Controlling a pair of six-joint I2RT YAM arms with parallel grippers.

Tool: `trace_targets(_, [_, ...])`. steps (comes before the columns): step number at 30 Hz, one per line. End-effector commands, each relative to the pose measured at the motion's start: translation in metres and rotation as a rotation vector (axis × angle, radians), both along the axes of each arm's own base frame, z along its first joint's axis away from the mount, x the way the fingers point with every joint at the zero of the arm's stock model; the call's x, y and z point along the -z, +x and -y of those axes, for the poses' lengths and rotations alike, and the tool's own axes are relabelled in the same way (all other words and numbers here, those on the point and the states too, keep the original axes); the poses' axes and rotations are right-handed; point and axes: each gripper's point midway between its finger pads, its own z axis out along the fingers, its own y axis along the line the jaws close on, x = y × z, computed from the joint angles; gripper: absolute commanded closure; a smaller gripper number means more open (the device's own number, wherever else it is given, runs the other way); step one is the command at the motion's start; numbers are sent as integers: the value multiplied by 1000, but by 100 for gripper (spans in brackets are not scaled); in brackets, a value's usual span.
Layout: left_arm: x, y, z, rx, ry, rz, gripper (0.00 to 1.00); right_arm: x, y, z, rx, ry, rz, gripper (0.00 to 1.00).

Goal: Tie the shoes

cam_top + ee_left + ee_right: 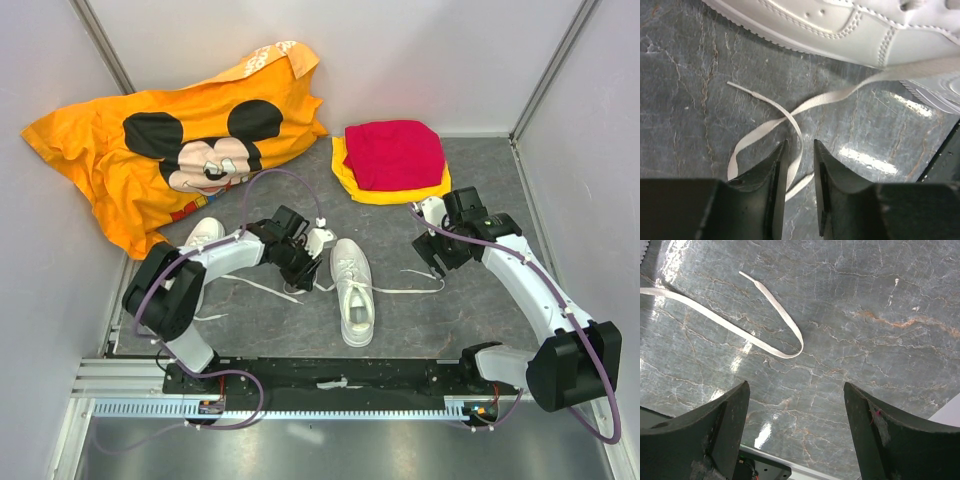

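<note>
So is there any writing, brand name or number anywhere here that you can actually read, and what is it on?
No text can be read in any view.
orange shirt: red and blue marks under the cartoon mouse's face, perhaps lettering, creased and too small to read.
white shoes: no brand or label shows, nor up close in the left wrist view.
red cloth: plain, no print.

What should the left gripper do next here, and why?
Probably close the left gripper on the lace. In its wrist view the flat white lace from the shoe already runs through the narrow gap between the fingers, which do not yet look clamped on it. The right gripper hangs wide open above the other lace end, not touching it.
</note>
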Motion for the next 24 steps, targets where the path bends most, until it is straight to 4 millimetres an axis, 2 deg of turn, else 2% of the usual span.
trace_targets(1, [-2, 12, 14, 21, -6, 44, 71, -13, 7, -3, 15, 25, 35, 16])
trace_targets(7, [-2, -2, 7, 79, 19, 10, 92, -11, 9, -1, 9, 10, 36, 16])
trace_targets(8, [-4, -7, 4, 89, 16, 5, 98, -10, 10, 0, 7, 3, 36, 15])
trace_targets(11, [-27, -16, -4, 100, -34, 40, 99, -11, 10, 1, 3, -2, 42, 15])
trace_targets(12, [-49, -14, -6, 102, -75, 102, 98, -12, 11, 0, 1, 0, 43, 15])
trace_targets(15, [-70, -15, -21, 111, -108, 184, 98, -15, 13, -1, 2, 5, 50, 15])
trace_targets(16, [-83, -23, -27, 131, -120, 216, 98, -15, 13, -1, 1, 8, 51, 15])
trace_targets(18, [-88, -41, -35, 265, -136, 266, 98, -16, 14, -2, 0, 12, 52, 15])
trace_targets(19, [-92, -59, -43, 322, -137, 269, 98, -16, 14, -3, -3, 15, 53, 15])
trace_targets(20, [-86, -70, -50, 427, -129, 299, 98, -16, 14, -3, -4, 16, 51, 14])
trace_targets(22, [-80, -88, -61, 527, -117, 309, 98, -16, 14, -4, -12, 18, 50, 14])
trace_targets(23, [-71, -104, -74, 622, -90, 301, 98, -16, 13, -4, -14, 17, 49, 13])
trace_targets(24, [-65, -110, -82, 664, -61, 299, 98, -17, 13, -4, -16, 20, 50, 13])
